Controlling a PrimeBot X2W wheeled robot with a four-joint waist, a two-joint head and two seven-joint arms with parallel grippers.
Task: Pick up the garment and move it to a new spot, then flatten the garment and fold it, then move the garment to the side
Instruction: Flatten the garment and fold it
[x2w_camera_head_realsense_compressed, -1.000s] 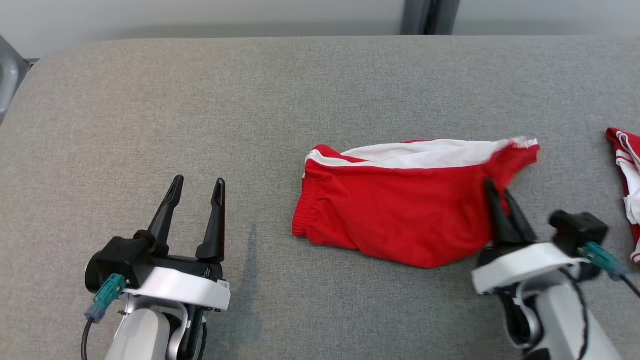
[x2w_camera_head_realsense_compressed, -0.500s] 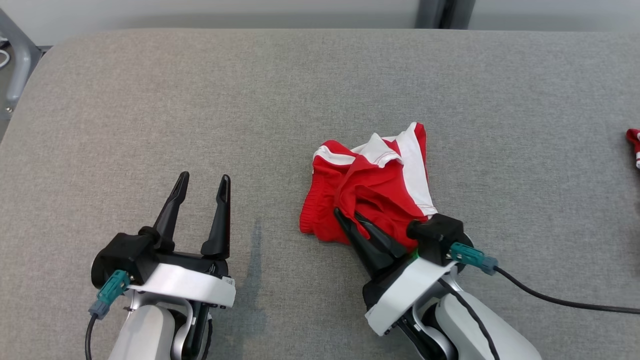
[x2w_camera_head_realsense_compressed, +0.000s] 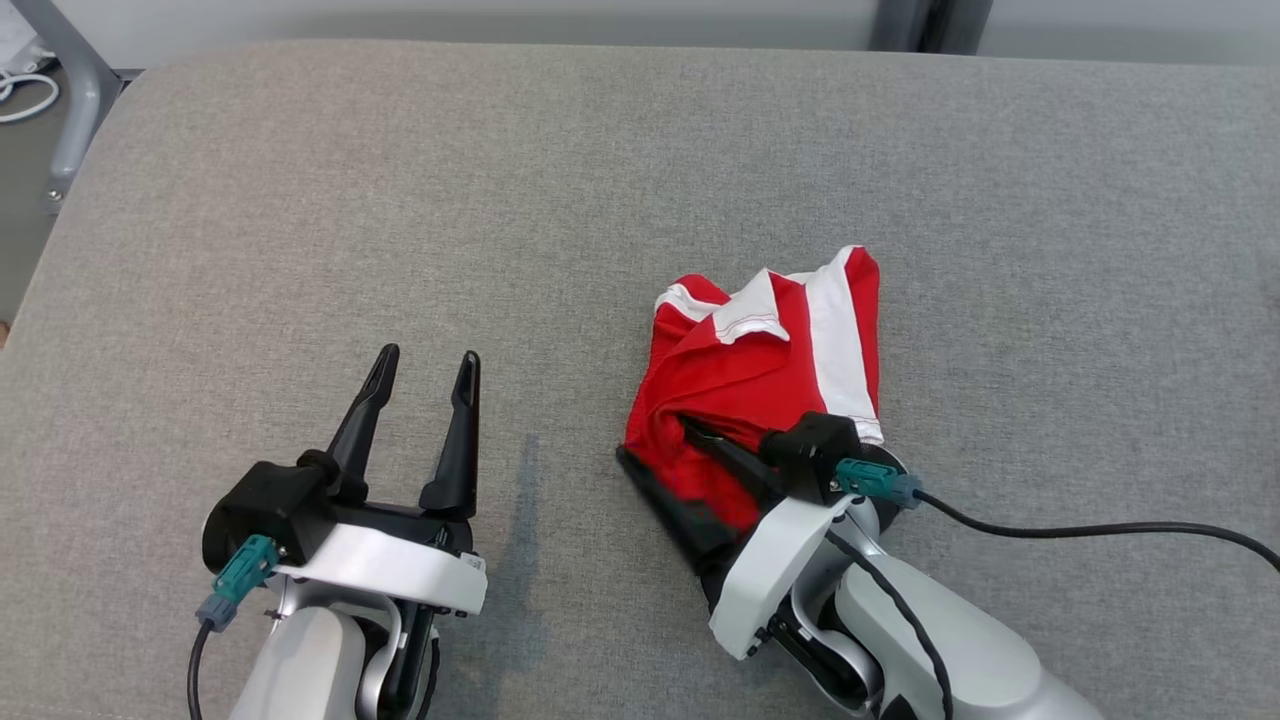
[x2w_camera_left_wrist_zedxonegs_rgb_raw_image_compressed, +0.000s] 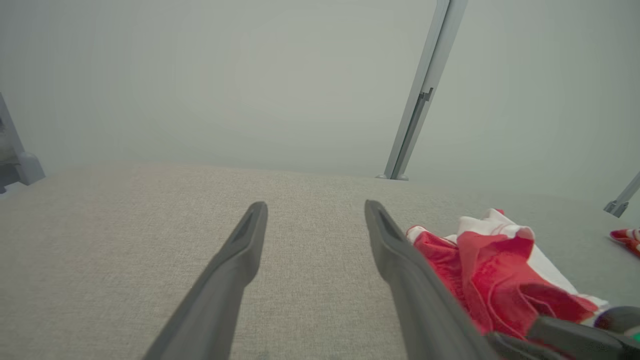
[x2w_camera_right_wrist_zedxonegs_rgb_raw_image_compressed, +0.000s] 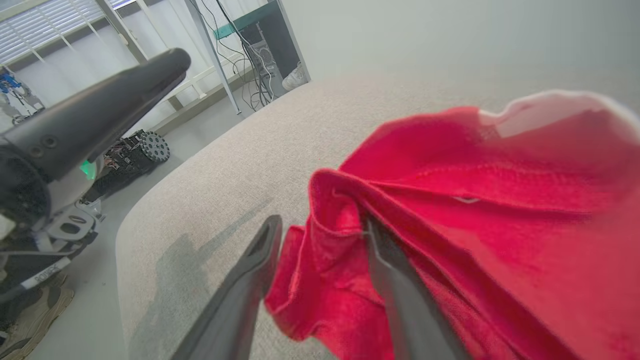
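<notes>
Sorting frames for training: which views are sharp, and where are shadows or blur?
Head view: sharp, evenly lit, soft shadow on the table beside the left pincer. Left wrist view: hazy, fingers blurred. Right wrist view: garment, top edge blurred.

Grey woven-fabric tabletop (x2w_camera_head_realsense_compressed: 300, 200), far-left corner rounded, carries one garment (x2w_camera_head_realsense_compressed: 770, 370), red with white bands, bunched and creased, lying right of centre toward the near edge; a second red-and-white cloth piece (x2w_camera_left_wrist_zedxonegs_rgb_raw_image_compressed: 627, 239) lies well apart, further to the right.
</notes>
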